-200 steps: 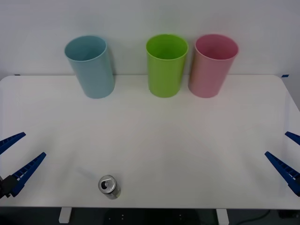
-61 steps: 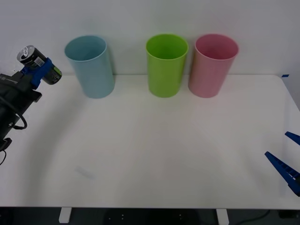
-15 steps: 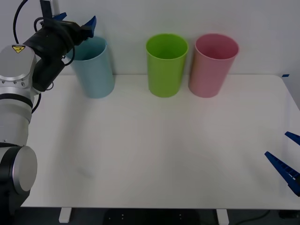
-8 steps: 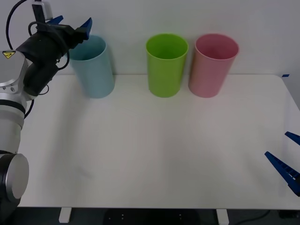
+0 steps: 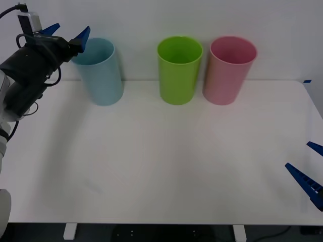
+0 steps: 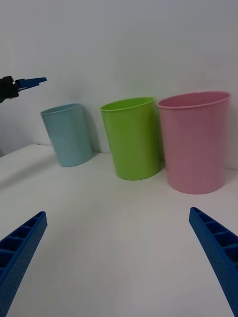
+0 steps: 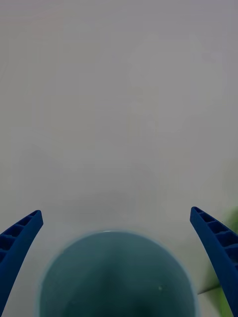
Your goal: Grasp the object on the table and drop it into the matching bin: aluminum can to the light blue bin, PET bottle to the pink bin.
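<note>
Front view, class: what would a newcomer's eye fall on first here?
Three tall bins at the back of the white table: light blue bin, lime green bin, pink bin. The left end effector hangs open above the light blue bin's rim, holding nothing.

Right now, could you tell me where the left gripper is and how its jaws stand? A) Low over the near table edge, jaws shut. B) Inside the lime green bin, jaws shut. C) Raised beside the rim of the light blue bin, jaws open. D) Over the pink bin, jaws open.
C: the left gripper is up at the rim of the light blue bin, its jaws spread wide with nothing between them.
</note>
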### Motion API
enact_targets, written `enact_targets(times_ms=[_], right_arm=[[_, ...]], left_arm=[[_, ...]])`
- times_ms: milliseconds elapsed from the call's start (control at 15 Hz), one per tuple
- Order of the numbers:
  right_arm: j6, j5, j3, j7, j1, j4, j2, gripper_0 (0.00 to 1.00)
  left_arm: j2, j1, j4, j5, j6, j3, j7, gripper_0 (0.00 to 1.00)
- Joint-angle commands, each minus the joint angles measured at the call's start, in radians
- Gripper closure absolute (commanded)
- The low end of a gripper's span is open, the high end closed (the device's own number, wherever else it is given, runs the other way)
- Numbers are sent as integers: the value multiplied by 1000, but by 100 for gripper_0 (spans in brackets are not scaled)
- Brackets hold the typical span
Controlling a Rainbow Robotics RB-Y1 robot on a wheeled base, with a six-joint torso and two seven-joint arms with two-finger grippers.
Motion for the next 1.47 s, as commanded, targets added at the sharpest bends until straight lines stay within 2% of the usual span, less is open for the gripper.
enact_targets(times_ms=[67, 600, 1000, 1467], right_arm=[[0, 0, 0, 0, 0, 0, 0, 0], [0, 0, 0, 0, 0, 0, 0, 0], [0, 0, 0, 0, 0, 0, 0, 0], [0, 0, 0, 0, 0, 0, 0, 0]], left_arm=[[3, 70, -60, 9, -79, 55, -11, 0], [7, 317, -250, 55, -283, 188, -20, 0], [18, 525, -409, 127, -426, 292, -25, 0], [35, 739, -526, 186, -590, 386, -43, 0]])
